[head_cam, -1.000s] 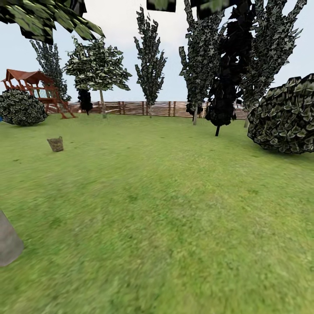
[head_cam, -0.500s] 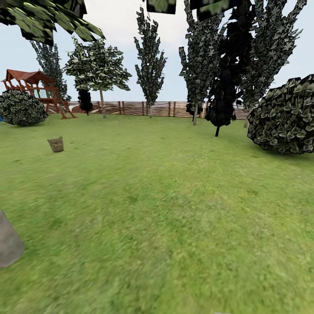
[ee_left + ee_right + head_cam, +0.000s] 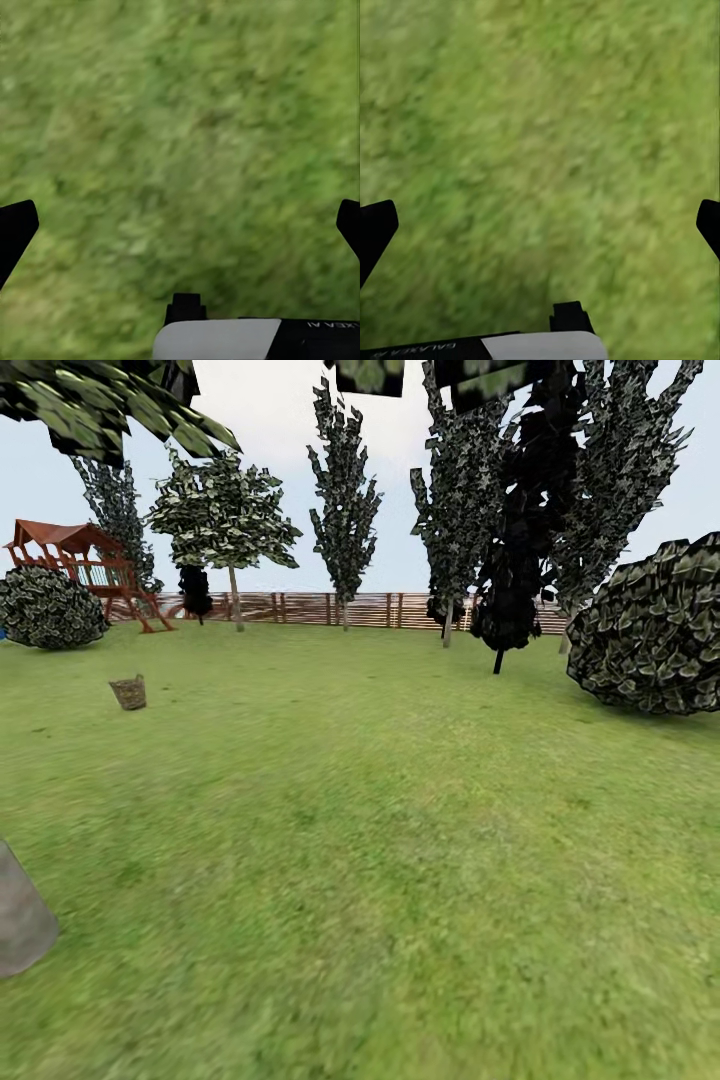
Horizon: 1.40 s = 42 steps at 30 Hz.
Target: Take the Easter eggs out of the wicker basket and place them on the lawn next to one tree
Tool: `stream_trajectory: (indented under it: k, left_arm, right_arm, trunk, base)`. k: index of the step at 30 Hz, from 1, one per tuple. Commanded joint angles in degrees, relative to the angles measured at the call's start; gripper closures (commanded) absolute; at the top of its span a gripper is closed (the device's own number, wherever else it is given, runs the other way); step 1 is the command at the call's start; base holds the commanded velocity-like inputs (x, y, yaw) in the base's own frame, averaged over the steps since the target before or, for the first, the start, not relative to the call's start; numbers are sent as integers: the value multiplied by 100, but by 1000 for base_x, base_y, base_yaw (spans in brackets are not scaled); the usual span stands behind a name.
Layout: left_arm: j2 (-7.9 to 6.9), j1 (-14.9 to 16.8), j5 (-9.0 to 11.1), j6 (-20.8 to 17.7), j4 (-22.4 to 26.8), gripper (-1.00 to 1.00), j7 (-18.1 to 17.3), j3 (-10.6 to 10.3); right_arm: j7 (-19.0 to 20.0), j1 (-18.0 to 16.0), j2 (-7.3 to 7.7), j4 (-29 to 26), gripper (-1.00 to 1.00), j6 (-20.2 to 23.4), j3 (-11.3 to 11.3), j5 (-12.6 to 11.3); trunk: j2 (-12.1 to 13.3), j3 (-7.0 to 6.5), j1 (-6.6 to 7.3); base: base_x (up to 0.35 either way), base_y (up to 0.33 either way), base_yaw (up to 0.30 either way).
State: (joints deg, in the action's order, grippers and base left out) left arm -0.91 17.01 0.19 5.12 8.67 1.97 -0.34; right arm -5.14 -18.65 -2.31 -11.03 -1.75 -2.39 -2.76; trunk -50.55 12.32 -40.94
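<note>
Lawn (wide, green), wicker basket far left.

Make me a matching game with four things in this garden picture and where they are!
Things:
1. wicker basket
2. play tower
3. big round bush
4. wooden fence

Places:
A. at the right edge of the head view
B. far back, across the middle, behind the trees
C. alone on the lawn, left of the middle
D. far left, behind a smaller bush

Pairs: 1-C, 2-D, 3-A, 4-B
</note>
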Motion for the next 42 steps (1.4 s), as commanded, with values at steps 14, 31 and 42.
stream_trajectory:
  k: [14, 31, 42]
  left_arm:
    - [1, 4, 3, 29, -6, -100, 14, -6]
    - [-2, 4, 17, -1, -6, -100, 14, 3]
    - [-25, 4, 9, 14, -6, -100, 5, 0]
  right_arm:
    - [-14, -6, -5, 22, -100, 2, -32, -30]
    - [-14, -5, -16, 14, -100, -8, -34, -35]
    - [3, -7, -11, 11, -100, 66, -63, -37]
  trunk:
    - [558, -244, 308]
    - [1240, -549, 681]
    - [1681, -727, 923]
  base:
    - [0, 0, 0]
    - [0, 0, 0]
    - [0, 0, 0]
